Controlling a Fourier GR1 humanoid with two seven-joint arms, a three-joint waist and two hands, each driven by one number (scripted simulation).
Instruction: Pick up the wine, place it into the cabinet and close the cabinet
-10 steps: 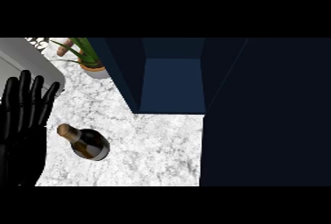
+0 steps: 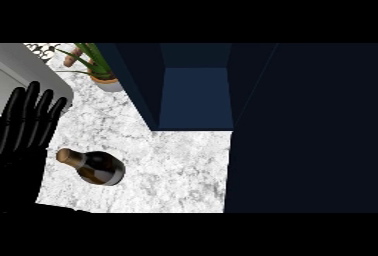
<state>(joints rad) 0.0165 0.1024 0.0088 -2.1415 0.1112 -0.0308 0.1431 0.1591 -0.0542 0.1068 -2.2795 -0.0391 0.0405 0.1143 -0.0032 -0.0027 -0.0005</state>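
Observation:
The wine bottle, dark with a brown neck, stands on the white marble counter at the lower left. My left hand rests open at the left edge, fingers straight and pointing up, just left of and above the bottle, not touching it. The dark blue cabinet stands open at the top centre, its blue interior showing. Its door fills the right side of the view. My right hand does not show.
A potted plant with green leaves stands at the back left beside the cabinet. A grey-white appliance or sink edge sits at the top left corner.

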